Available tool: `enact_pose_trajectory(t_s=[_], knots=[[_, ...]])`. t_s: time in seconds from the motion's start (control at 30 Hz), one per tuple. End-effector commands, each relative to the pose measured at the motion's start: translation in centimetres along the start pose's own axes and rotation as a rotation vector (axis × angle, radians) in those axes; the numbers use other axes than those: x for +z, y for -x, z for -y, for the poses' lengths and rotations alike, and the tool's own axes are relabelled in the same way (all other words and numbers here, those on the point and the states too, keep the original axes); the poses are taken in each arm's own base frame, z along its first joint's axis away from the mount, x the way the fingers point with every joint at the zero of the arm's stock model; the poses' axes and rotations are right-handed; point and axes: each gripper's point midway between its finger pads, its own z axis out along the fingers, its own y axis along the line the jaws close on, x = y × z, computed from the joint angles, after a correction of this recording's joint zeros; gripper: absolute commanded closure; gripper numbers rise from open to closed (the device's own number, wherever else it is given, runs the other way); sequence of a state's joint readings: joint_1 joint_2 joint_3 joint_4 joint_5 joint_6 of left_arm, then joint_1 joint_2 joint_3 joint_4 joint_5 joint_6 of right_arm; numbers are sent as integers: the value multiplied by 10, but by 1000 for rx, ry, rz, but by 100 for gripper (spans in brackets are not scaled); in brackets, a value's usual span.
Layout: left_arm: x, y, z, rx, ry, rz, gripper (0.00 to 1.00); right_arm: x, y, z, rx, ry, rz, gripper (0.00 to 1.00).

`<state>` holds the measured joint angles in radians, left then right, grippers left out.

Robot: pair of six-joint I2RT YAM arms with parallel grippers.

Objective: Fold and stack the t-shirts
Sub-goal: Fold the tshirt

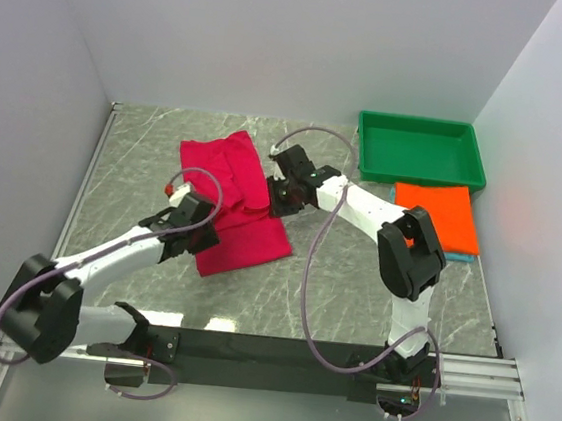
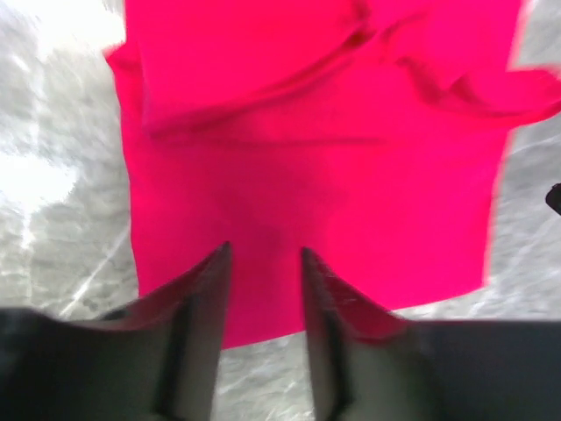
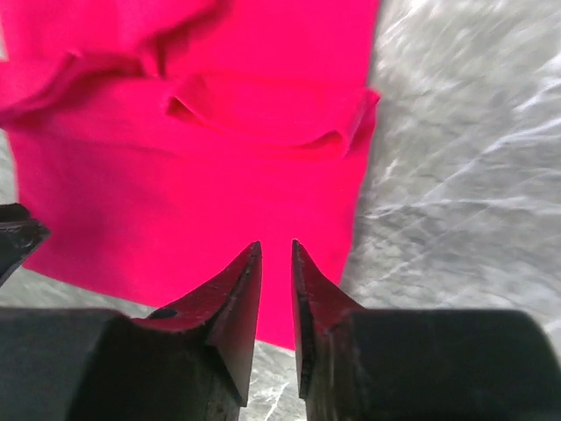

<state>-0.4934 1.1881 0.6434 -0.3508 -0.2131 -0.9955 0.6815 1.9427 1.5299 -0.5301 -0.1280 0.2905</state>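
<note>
The crimson-pink t-shirt (image 1: 232,200) lies partly folded on the grey marble table, its upper part doubled over in loose creases. My left gripper (image 1: 198,230) hovers over its near left edge. In the left wrist view the jaws (image 2: 263,254) stand open over the cloth (image 2: 307,175), holding nothing. My right gripper (image 1: 281,192) is at the shirt's right edge. Its jaws (image 3: 276,247) stand a narrow gap apart above the cloth (image 3: 202,193), and nothing is pinched. The orange t-shirt (image 1: 436,215) lies folded at the right, on the teal one, of which only an edge (image 1: 454,256) shows.
A green plastic tray (image 1: 426,125) stands at the back right, just behind the folded orange shirt. White walls close in the table on the left, back and right. Bare marble (image 1: 354,279) lies between the pink shirt and the right arm's base.
</note>
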Motion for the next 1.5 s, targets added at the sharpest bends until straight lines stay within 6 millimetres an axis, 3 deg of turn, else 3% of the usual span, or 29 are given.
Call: enact_pose_trajectory(t_s=[0.0,0.1,0.3,0.5,0.77,0.87,0.9,0.97,1.07,1.1,1.3,1.47], knots=[[8,-11,8,6,0,-32,65,13,3,-17,9,72,21,74],[18,-21,1,14,28,-62,71,30,-2,-18,26,85,-4,76],[32,-40,-16,23,101,-124,73,55,-5,-19,39,91,-47,77],[36,-44,-20,33,136,-148,77,63,14,-22,43,86,-27,77],[34,-42,-19,33,128,-143,77,66,84,-20,90,82,105,74],[31,-37,-16,29,122,-125,74,56,114,-20,100,92,162,73],[30,-33,-13,31,118,-114,73,44,126,-21,102,98,191,73],[28,-23,-13,30,132,-81,72,30,132,-22,98,112,216,71],[26,-3,-3,15,115,-37,71,-7,134,-29,81,150,262,68],[26,4,1,15,103,-24,71,-4,119,-26,84,152,230,68],[45,46,3,4,140,20,73,-30,75,-22,95,174,219,68],[69,73,3,-16,181,34,74,-36,53,-15,92,164,193,68]])
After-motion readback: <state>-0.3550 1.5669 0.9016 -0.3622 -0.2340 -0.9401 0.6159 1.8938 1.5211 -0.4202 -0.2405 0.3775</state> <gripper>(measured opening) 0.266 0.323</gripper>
